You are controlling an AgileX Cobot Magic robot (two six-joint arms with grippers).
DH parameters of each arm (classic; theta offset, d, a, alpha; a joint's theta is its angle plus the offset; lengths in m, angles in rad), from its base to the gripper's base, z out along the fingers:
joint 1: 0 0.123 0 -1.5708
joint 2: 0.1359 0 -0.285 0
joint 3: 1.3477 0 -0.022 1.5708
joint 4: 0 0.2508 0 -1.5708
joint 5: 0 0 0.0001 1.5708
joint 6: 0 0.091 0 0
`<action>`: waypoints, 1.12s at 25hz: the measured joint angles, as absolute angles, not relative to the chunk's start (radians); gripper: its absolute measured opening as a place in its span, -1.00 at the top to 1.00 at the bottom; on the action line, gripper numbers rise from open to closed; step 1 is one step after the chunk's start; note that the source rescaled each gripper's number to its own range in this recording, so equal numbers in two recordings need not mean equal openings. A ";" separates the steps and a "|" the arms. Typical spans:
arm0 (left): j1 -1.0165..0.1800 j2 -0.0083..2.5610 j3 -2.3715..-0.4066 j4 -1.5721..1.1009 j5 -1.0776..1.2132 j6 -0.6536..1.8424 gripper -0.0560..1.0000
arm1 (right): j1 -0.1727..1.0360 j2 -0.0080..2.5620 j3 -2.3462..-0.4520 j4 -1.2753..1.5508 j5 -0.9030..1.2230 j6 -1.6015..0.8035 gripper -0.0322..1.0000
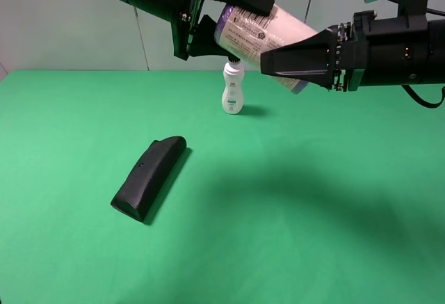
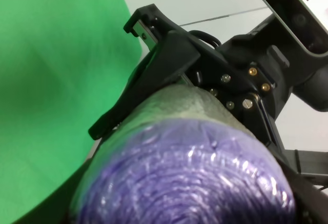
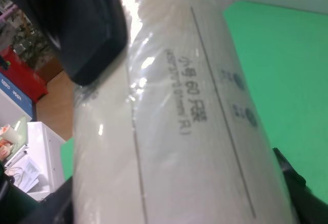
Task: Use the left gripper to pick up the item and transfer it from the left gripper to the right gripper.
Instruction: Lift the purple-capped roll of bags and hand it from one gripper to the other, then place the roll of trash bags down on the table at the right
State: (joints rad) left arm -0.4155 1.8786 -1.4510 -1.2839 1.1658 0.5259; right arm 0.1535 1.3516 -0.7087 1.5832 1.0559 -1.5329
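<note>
Mid-handover, the item (image 1: pixel 268 36) hangs above the white bottle (image 1: pixel 233 94): the left gripper (image 1: pixel 233 22) has its fingers clamped on 1 end, the right gripper (image 1: pixel 278 69) straddles the other, pinching or not I can't tell, and should squeeze before left releases.

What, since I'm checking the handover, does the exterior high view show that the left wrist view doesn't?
Only exterior high: the white bottle and the black case on the green table, plus the left hand itself gripping the roll, with its printed label. Only left wrist: the roll's wrinkled purple end face head-on, and brass screws on the right hand. Both: the roll held aloft, the right hand's fingers around it, green table.
</note>
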 joint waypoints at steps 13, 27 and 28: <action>-0.415 1.879 -1.452 -1.304 1.166 0.488 -0.98 | 0.154 1.359 -0.709 1.565 1.052 -1.533 0.93; -0.363 1.838 -1.452 -1.170 1.166 0.485 -1.00 | 0.154 1.359 -0.709 1.563 1.056 -1.533 0.93; -0.342 1.820 -1.452 -1.163 1.166 0.485 -1.00 | 0.154 1.359 -0.709 1.563 1.056 -1.533 0.93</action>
